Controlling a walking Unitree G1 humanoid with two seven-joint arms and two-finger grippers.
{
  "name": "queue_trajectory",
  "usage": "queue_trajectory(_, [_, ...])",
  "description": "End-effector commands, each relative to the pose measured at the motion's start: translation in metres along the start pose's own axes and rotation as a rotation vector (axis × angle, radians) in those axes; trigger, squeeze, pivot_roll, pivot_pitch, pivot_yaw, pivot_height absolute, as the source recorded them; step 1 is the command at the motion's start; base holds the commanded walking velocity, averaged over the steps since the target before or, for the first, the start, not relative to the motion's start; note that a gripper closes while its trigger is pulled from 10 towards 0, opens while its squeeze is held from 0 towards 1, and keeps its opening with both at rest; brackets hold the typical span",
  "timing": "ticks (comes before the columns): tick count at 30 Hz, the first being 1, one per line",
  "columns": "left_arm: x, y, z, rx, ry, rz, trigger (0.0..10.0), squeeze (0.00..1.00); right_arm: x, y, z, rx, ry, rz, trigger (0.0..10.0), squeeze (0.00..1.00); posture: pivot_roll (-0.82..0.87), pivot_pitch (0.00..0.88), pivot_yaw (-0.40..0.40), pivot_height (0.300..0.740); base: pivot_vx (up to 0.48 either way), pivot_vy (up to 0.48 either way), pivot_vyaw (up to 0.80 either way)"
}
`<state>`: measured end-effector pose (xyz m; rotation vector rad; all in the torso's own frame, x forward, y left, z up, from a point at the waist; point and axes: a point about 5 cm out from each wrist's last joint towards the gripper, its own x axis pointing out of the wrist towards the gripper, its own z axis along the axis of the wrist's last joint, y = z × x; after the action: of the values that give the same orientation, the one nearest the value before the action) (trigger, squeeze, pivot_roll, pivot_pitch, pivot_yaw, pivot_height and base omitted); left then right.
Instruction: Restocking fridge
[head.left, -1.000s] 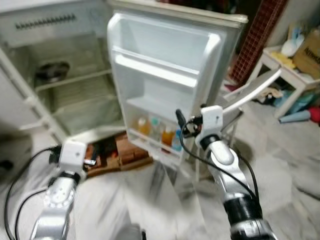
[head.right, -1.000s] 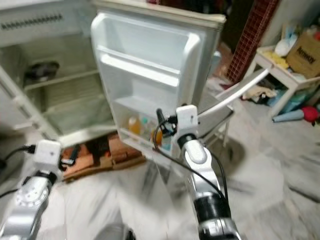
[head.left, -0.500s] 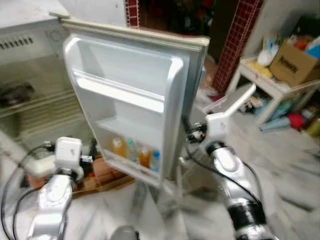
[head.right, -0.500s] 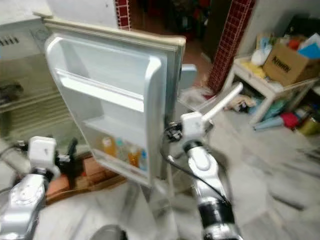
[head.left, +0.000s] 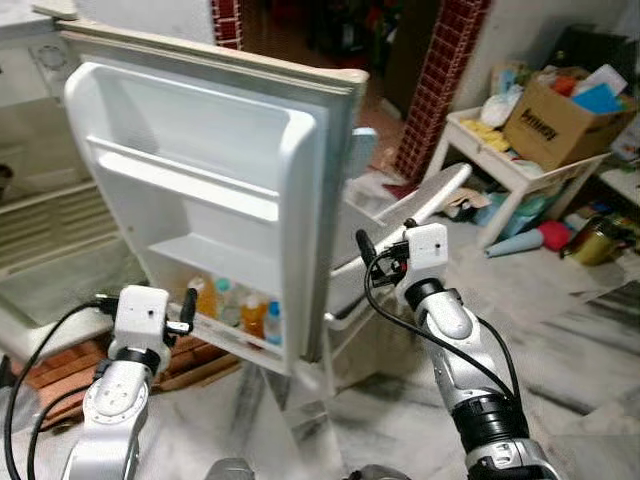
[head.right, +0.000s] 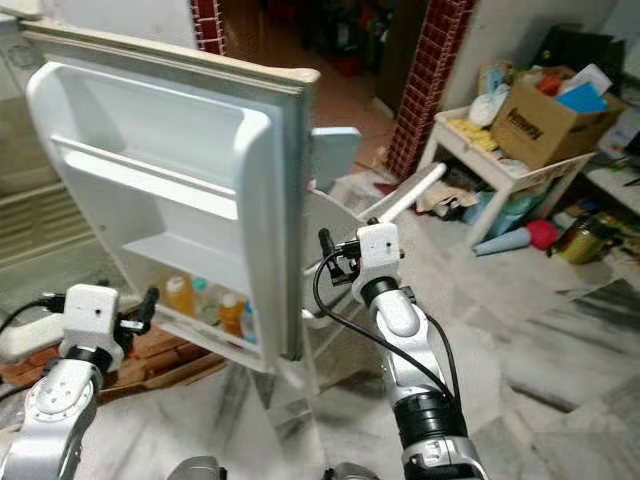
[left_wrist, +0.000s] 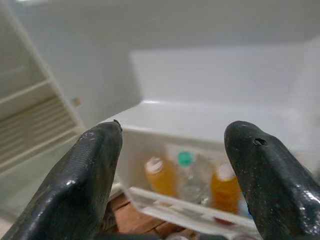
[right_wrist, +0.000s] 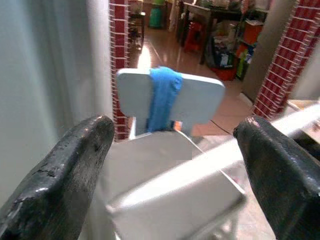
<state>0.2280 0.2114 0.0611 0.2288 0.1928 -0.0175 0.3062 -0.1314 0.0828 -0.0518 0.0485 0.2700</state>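
Observation:
The white fridge door (head.left: 190, 190) stands open, its inner side facing me. Several small bottles (head.left: 240, 315), orange and clear, stand in its lowest shelf (left_wrist: 170, 210). My left gripper (head.left: 187, 303) is low by that shelf's left end; in the left wrist view its fingers (left_wrist: 95, 170) are spread open with nothing between them, and the bottles (left_wrist: 162, 175) lie just ahead. My right gripper (head.left: 363, 248) hangs beyond the door's outer edge, open and empty, pointing at a white chair (right_wrist: 170, 95) with a blue cloth over its back.
The fridge's inside with wire shelves (head.left: 45, 225) lies at far left. A white plastic chair (head.left: 400, 215) stands behind the door. A red brick pillar (head.left: 430, 80), a white side table (head.left: 520, 170) with a cardboard box (head.left: 555, 105) and floor clutter fill the right. Reddish boards (head.left: 60, 365) lie under the fridge.
The camera has swung right, so the door sits further left. My right gripper, earlier before the door's bottles, now lies past the door's outer edge. The left gripper stays low.

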Motion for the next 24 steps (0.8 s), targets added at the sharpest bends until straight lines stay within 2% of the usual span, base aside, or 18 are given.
queue_trajectory(1, [0.002,-0.005,0.000,0.013,0.004,-0.020,10.0,0.00,-0.001,-0.008,-0.002,-0.001,0.009,-0.013,10.0,0.00,0.17,0.000,-0.024,0.740,0.000,-0.480,0.00])
queue_trajectory(5, [0.002,-0.007,0.001,0.017,-0.002,-0.030,10.0,0.00,0.003,-0.008,0.002,0.026,-0.007,-0.012,10.0,0.00,0.17,0.000,-0.016,0.740,0.000,-0.422,0.00])
queue_trajectory(10, [0.001,-0.007,0.000,-0.011,0.002,-0.020,10.0,0.00,0.003,-0.005,0.006,-0.005,-0.044,0.017,10.0,0.00,0.17,0.000,-0.014,0.740,0.000,0.000,0.00])
queue_trajectory(17, [0.001,0.003,-0.002,-0.025,0.010,0.048,10.0,0.00,0.004,0.002,0.008,0.005,-0.063,0.043,10.0,0.00,0.17,0.000,-0.017,0.740,0.000,0.000,0.80])
queue_trajectory(20, [0.008,0.007,0.003,-0.012,-0.015,0.091,10.0,0.00,0.003,0.005,0.011,0.017,-0.074,0.048,10.0,0.00,0.15,0.001,-0.014,0.740,0.000,0.000,0.80])
queue_trajectory(24, [0.013,0.006,0.010,-0.021,-0.044,0.087,10.0,0.00,0.000,0.008,0.013,0.007,-0.083,0.062,10.0,0.00,0.15,0.017,-0.008,0.740,0.000,0.000,0.80])
